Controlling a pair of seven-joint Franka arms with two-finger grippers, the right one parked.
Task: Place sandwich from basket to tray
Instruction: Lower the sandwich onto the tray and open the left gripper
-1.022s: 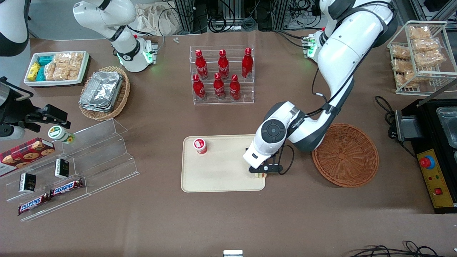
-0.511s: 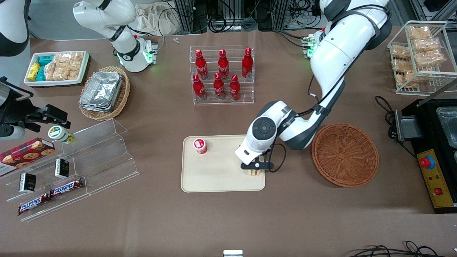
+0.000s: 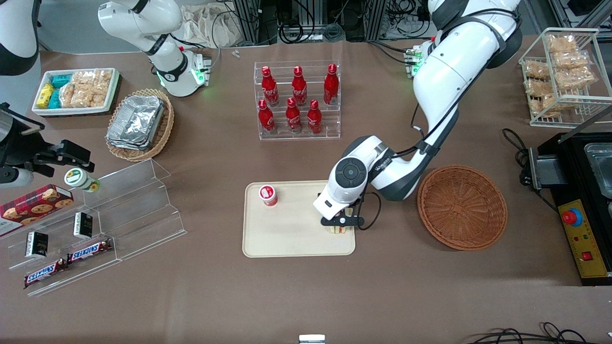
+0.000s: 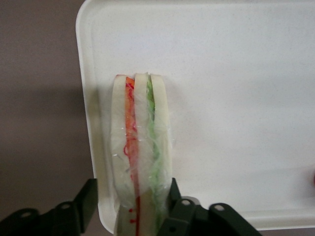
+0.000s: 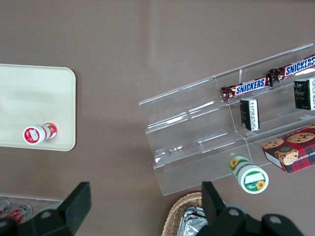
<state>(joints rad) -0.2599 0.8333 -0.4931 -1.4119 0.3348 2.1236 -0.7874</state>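
Wrist view: gripper (image 4: 132, 209) fingers (image 4: 87, 199) flank layered wedge sandwich (image 4: 140, 147), smooth tray (image 4: 236, 73).

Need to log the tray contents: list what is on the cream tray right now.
On the tray: a small red-and-white cup and the sandwich, with the gripper open around it near the rim. The tray surface under the sandwich and arm is hidden.
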